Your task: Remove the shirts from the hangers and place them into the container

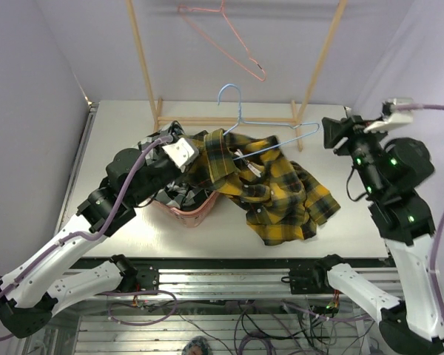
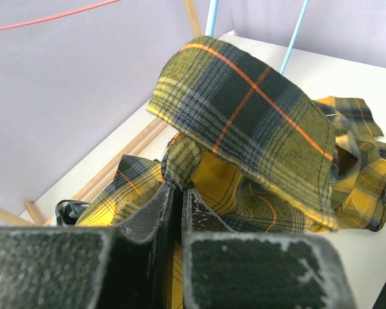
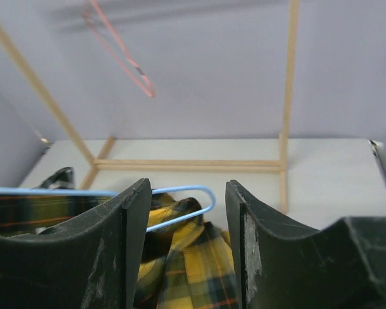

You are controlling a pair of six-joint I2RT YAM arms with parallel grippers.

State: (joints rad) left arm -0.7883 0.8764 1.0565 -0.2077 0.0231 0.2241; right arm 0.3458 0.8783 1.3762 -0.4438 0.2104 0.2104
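Yellow-and-black plaid shirt (image 1: 285, 194) is held up above the tabletop (image 1: 207, 240) beside the pink plastic basket (image 1: 186, 212), one fold pinched in the closed left claw (image 2: 179, 193); the right claw (image 3: 186, 190) is held open near the light-blue wire hanger (image 3: 51, 191).

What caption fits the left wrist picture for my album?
Left gripper pinches a fold of the yellow-and-black plaid shirt, with the light blue hanger behind.

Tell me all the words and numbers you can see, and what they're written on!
There are none to read. The shirt, the blue hanger, the pink hanger and the basket show no writing, brand or number in any view.
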